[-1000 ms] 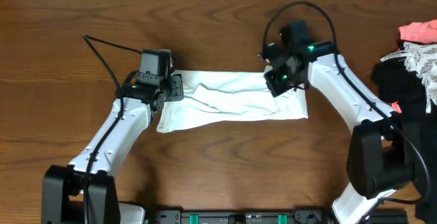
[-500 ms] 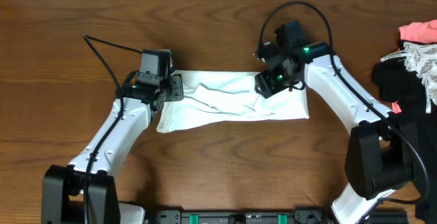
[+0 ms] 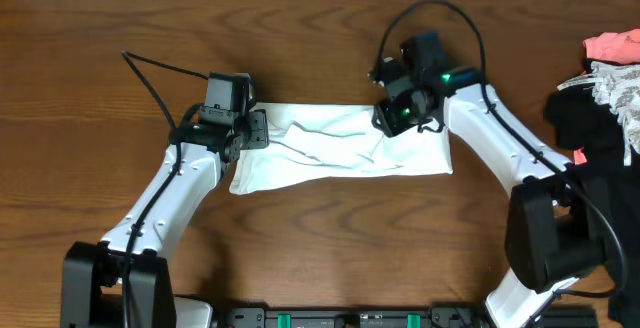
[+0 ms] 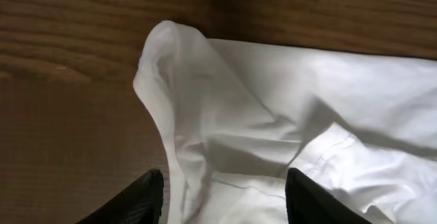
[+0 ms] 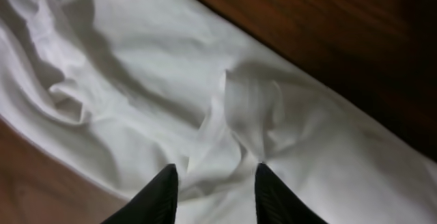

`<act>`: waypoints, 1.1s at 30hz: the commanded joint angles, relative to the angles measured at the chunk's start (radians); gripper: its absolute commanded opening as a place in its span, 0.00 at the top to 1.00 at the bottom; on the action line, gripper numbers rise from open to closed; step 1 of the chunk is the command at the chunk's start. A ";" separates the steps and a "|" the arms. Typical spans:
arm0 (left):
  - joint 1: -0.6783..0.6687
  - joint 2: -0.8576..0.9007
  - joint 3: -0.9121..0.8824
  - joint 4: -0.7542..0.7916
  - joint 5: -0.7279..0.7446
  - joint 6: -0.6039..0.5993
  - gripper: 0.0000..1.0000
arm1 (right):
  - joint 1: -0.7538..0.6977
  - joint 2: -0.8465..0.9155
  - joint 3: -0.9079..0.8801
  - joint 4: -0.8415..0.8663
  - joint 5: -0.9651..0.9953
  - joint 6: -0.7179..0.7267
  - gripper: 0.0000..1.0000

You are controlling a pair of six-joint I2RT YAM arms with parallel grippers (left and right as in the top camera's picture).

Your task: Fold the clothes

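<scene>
As we scan from the left, the left gripper (image 3: 256, 128) sits at the left end of the white T-shirt (image 3: 340, 150), which lies as a long wrinkled band across the middle of the wooden table (image 3: 320, 28). From the left wrist view its two black fingertips (image 4: 147, 200) stand wide apart, low over the cloth. A rounded, doubled-over edge of the shirt and a stitched hem run between them. Nothing is pinched, so we call it open. A thin black cable (image 3: 150, 73) trails up-left from that arm over bare wood. At the shirt's upper right corner the right gripper (image 3: 388, 120) points down at the cloth. From the right wrist view its fingertips (image 5: 156, 195) are parted by a narrower gap, with cloth lying in the gap and a small raised pucker just ahead of them – jaws apart, not clamped that we can see. At the far right edge a heap of other garments (image 3: 600, 78) – pink, black and white lace – lies well apart from the shirt.
</scene>
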 commanded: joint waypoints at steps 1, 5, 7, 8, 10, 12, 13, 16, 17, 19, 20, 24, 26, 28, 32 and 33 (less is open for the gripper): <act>0.005 -0.004 0.002 -0.009 -0.005 0.014 0.42 | 0.016 -0.022 -0.086 0.073 -0.007 0.064 0.69; 0.005 -0.004 0.002 -0.011 -0.005 0.014 0.42 | 0.016 -0.022 -0.178 0.206 -0.008 0.121 0.75; 0.005 -0.004 0.002 -0.011 -0.005 0.014 0.42 | 0.016 -0.022 -0.204 0.240 -0.011 0.144 0.74; 0.005 -0.004 0.002 -0.011 -0.005 0.014 0.42 | 0.016 -0.022 -0.211 0.249 -0.019 0.144 0.73; 0.005 -0.004 0.002 -0.011 -0.005 0.014 0.42 | 0.016 -0.022 -0.225 0.269 -0.046 0.145 0.69; 0.005 -0.004 0.002 -0.011 -0.005 0.014 0.42 | 0.016 -0.022 -0.235 0.285 -0.063 0.148 0.64; 0.005 -0.004 0.002 -0.011 -0.005 0.014 0.42 | 0.016 -0.022 -0.235 0.288 -0.072 0.150 0.60; 0.005 -0.004 0.002 -0.011 -0.005 0.014 0.42 | 0.016 -0.022 -0.235 0.312 -0.122 0.150 0.50; 0.005 -0.004 0.002 -0.011 -0.005 0.014 0.42 | 0.016 -0.022 -0.235 0.328 -0.152 0.150 0.47; 0.005 -0.004 0.002 -0.011 -0.005 0.014 0.42 | 0.015 -0.022 -0.235 0.367 -0.230 0.150 0.41; 0.005 -0.004 0.002 -0.011 -0.005 0.014 0.42 | 0.013 -0.022 -0.232 0.388 -0.274 0.150 0.39; 0.005 -0.004 0.002 -0.012 -0.005 0.014 0.42 | 0.004 -0.022 -0.213 0.435 -0.382 0.153 0.37; 0.005 -0.004 0.002 -0.015 -0.005 0.014 0.42 | 0.001 -0.023 -0.207 0.434 -0.381 0.158 0.38; 0.005 -0.004 0.002 -0.019 -0.005 0.014 0.42 | -0.002 -0.023 -0.207 0.431 -0.367 0.158 0.37; 0.005 -0.004 0.002 -0.026 -0.004 0.014 0.42 | -0.005 -0.023 -0.206 0.431 -0.328 0.157 0.38; 0.005 -0.004 0.002 -0.028 -0.005 0.014 0.42 | -0.005 -0.023 -0.203 0.431 -0.328 0.158 0.38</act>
